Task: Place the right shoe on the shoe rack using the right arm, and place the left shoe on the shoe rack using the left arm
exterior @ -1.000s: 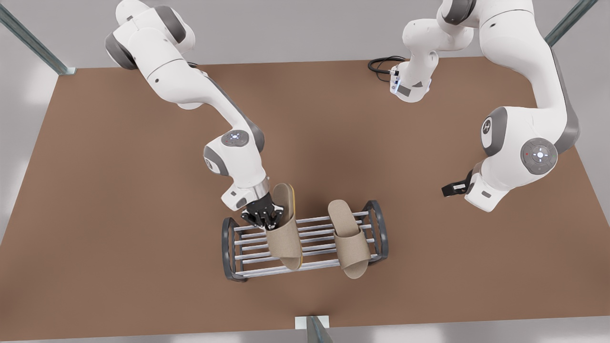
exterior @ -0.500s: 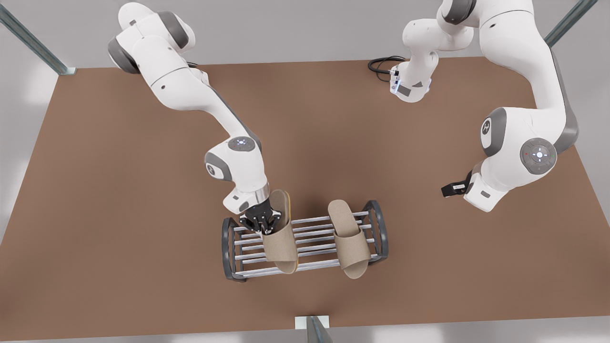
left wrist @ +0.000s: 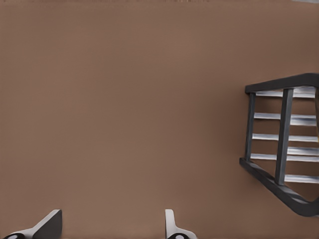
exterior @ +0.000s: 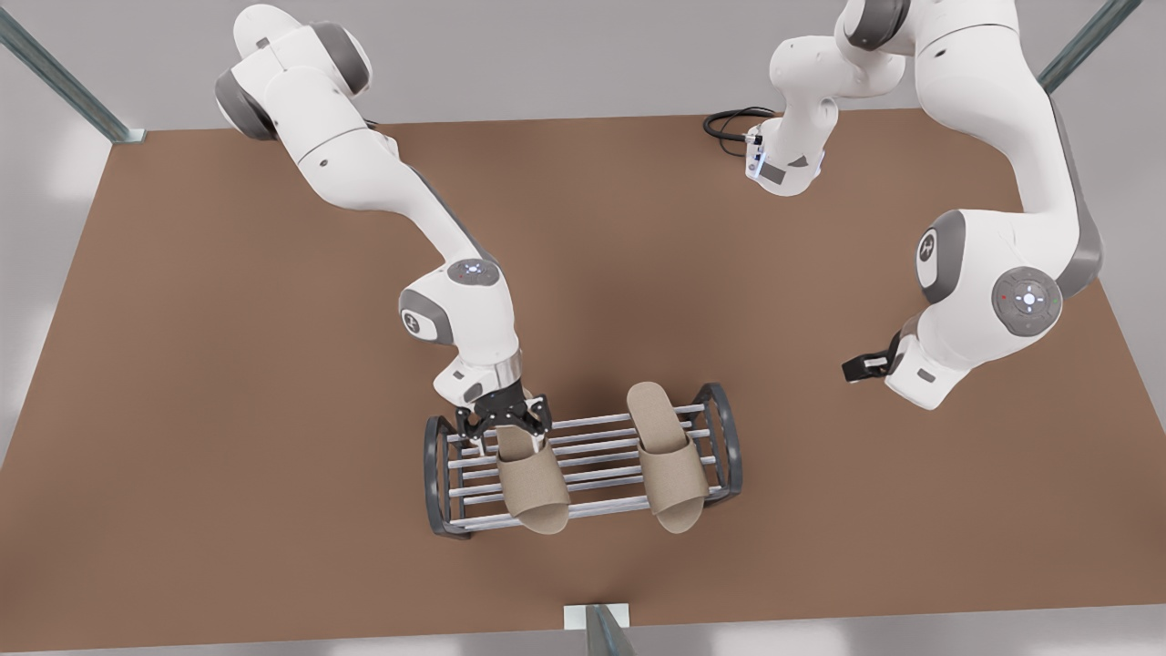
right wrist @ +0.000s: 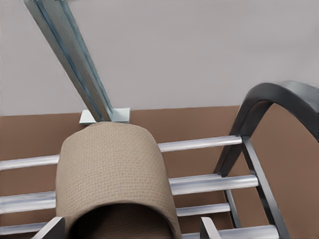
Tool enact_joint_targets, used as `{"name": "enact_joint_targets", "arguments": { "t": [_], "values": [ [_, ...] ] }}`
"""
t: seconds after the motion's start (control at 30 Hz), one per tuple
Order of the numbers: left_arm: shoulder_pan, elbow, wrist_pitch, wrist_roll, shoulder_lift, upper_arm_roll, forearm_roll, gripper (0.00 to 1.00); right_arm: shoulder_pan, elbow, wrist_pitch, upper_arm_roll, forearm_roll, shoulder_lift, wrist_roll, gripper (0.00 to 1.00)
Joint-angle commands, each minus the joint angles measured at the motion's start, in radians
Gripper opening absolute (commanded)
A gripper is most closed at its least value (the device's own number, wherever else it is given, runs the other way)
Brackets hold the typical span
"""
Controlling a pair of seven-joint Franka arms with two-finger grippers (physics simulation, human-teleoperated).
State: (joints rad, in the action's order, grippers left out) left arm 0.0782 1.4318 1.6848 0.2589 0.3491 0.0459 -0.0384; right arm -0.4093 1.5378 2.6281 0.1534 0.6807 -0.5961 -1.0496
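Shoe rack (exterior: 583, 456) now bearing both slippers; right gripper (exterior: 504, 426) releasing 9 o'clock slipper (exterior: 531, 487), newly flat. Left gripper (left wrist: 112, 226) idling open above tabletop (exterior: 228, 364).

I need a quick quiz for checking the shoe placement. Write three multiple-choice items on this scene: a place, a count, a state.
1. Where is the right end effector?
A. Over the rack's end at the front view's left
B. Beside the cable
C. Off the table

2. How many slippers lie on the rack?
A. One
B. Two
C. Three

3. How is the left end effector?
A. Shut on a slipper
B. Shut on a bar
C. Open, holding nothing

Answers:
1. A: it hangs open at the heel of the slipper there.
2. B: a second slipper lies beside it.
3. C: its fingers stand apart above bare table, off the rack's end.
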Motion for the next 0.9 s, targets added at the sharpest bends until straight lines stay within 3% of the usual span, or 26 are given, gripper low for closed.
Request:
{"name": "enact_joint_targets", "arguments": {
  "t": [0.0,0.17,0.23,0.3,0.37,0.43,0.47,0.53,0.7,0.73,0.77,0.8,0.87],
  "values": [
    [0.000,-0.002,0.010,0.008,-0.001,0.000,-0.002,1.00,0.000,0.005,0.000,0.003,-0.003,0.013,-0.046,1.00],
    [0.000,-0.002,0.009,0.006,-0.001,0.000,-0.002,1.00,-0.016,0.011,-0.039,0.031,-0.003,0.067,-0.089,1.00],
    [0.000,-0.002,0.009,0.006,-0.001,0.000,-0.002,1.00,-0.014,-0.005,-0.128,0.101,-0.009,0.093,-0.109,1.00],
    [0.000,-0.002,0.007,0.006,-0.001,0.000,-0.002,1.00,-0.008,-0.008,-0.267,0.187,-0.013,0.185,-0.132,1.00],
    [-0.002,-0.002,0.006,0.005,-0.001,0.000,-0.002,1.00,0.024,-0.010,-0.410,0.202,-0.150,0.300,-0.018,1.00],
    [0.002,-0.002,0.007,0.006,0.001,0.000,0.000,1.00,0.066,-0.234,-0.723,0.201,-0.335,0.329,0.217,1.00],
    [0.002,-0.002,0.006,0.006,-0.001,0.000,0.000,1.00,0.099,-0.338,-0.870,0.196,-0.385,0.331,0.298,1.00],
    [0.000,-0.004,0.004,0.006,-0.001,0.000,0.000,1.00,0.224,-0.331,-0.965,0.193,-0.383,0.361,0.396,1.00],
    [0.005,-0.004,0.003,0.006,0.001,0.000,0.000,1.00,0.492,-0.262,-0.964,0.201,-0.463,0.345,0.734,1.00],
    [0.017,-0.008,0.004,0.005,0.001,0.000,0.000,1.00,0.511,-0.245,-0.955,0.189,-0.484,0.329,0.804,1.00],
    [0.029,-0.010,0.004,0.005,-0.004,0.000,0.000,1.00,0.401,-0.196,-0.950,-0.062,-0.662,0.370,0.960,1.00],
    [0.032,-0.011,0.001,0.003,-0.005,0.002,0.002,1.00,0.400,-0.067,-0.867,-0.100,-0.696,0.450,1.011,1.00],
    [0.060,-0.011,0.003,0.005,0.001,0.005,0.000,1.00,0.383,-0.064,-0.864,-0.094,-0.696,0.449,0.999,1.00]
  ]
}}
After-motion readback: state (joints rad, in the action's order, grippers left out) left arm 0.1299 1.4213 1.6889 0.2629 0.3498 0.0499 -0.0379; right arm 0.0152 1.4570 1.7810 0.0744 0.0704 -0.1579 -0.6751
